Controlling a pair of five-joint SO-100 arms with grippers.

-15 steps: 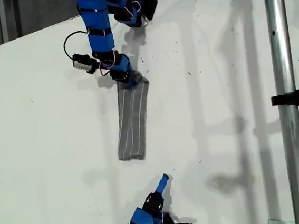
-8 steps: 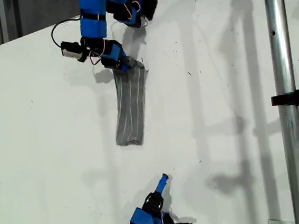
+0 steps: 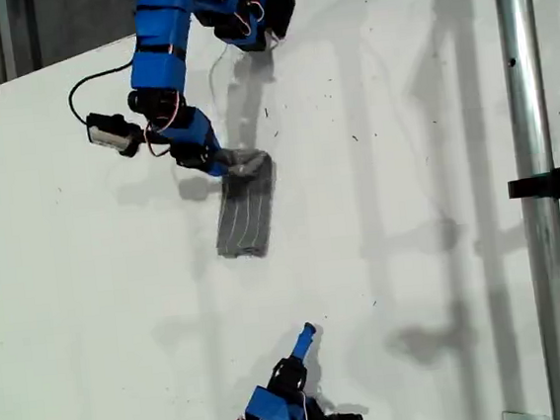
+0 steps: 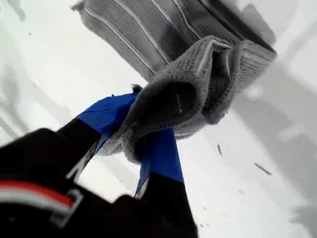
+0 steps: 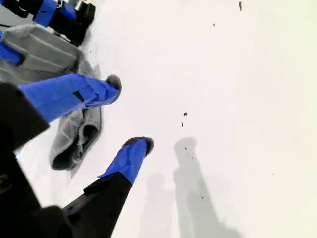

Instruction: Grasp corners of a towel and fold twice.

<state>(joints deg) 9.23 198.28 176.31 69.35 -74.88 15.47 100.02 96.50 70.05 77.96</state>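
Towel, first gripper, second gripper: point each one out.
towel point(image 3: 244, 218): exterior view, flat striped part on the table.
my first gripper point(image 4: 132, 134): first wrist view, between its tips, clamped on the towel's lifted end.
my second gripper point(image 5: 130, 113): second wrist view, between its open tips.

towel point(image 3: 243, 211) on table point(image 3: 409, 207), centre-left in exterior view; far end lifted in my first end effector point(image 3: 224, 163); my second end effector point(image 3: 307, 332) nearer, apart.
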